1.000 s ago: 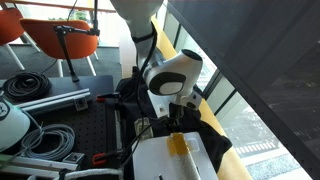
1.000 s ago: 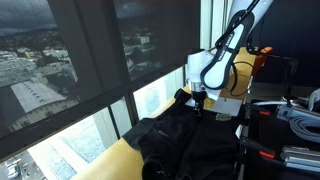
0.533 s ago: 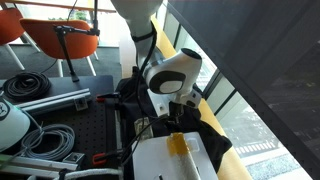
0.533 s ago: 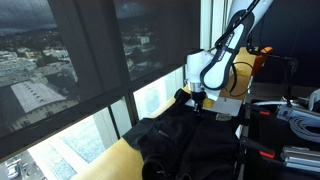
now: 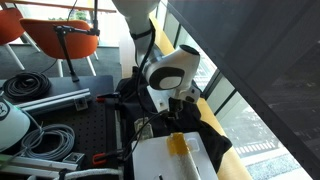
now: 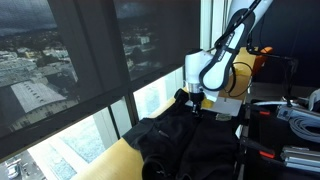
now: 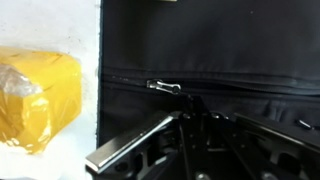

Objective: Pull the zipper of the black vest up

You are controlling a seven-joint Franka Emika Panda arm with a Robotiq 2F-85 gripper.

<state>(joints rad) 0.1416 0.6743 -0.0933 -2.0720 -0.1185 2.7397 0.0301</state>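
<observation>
The black vest [image 7: 220, 45] lies rumpled on a yellow ledge and shows in both exterior views [image 5: 208, 135] [image 6: 185, 135]. In the wrist view its zipper runs across the picture, and the silver zipper pull [image 7: 163, 86] sits left of centre. My gripper [image 7: 190, 102] points down onto the vest, its fingers drawn together right at the pull's end, apparently pinching it. It also shows in both exterior views [image 5: 178, 108] [image 6: 197, 103], low over the vest's near end.
A white box [image 5: 165, 160] with a yellow lump [image 7: 35, 95] on it lies beside the vest. Coiled cables [image 5: 28, 85] and an orange chair [image 5: 65, 40] stand behind. A window and a dark slanted panel [image 6: 90, 50] border the yellow ledge [image 6: 105, 160].
The wrist and gripper have shifted slightly along the vest. The vest itself looks much the same.
</observation>
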